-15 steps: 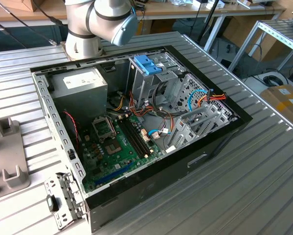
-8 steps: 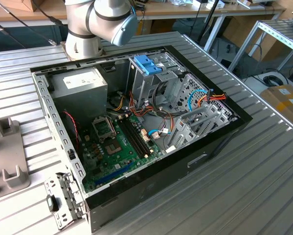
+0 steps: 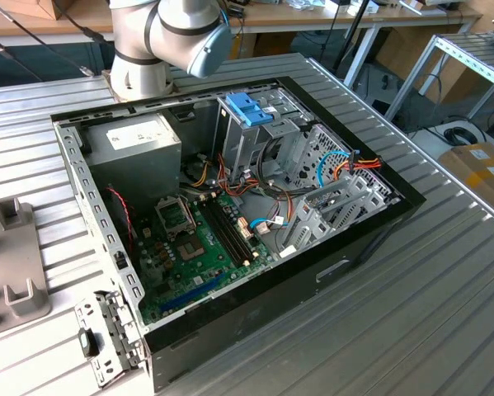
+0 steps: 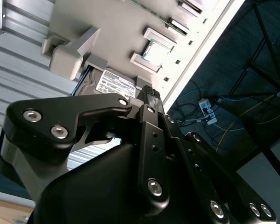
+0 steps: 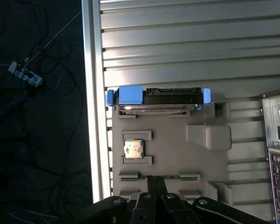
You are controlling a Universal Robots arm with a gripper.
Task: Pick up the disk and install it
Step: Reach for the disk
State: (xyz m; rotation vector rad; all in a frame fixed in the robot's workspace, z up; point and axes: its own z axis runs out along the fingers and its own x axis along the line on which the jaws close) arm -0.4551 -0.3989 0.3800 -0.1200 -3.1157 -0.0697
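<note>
Our claw is clenched on nothing: in the first wrist view its two fingertips meet over the grey holder, well apart from the disk. The disk stands on edge in a slot at the holder's end away from the claw, blue frame around it, untouched. A chip sits in a pocket between disk and claw. In the second wrist view the claw covers much of the disk; we make out its white label and a sliver of blue. The exterior view gives us the arm, cut off at the top, behind the open case, and the holder cropped at that view's left.
</note>
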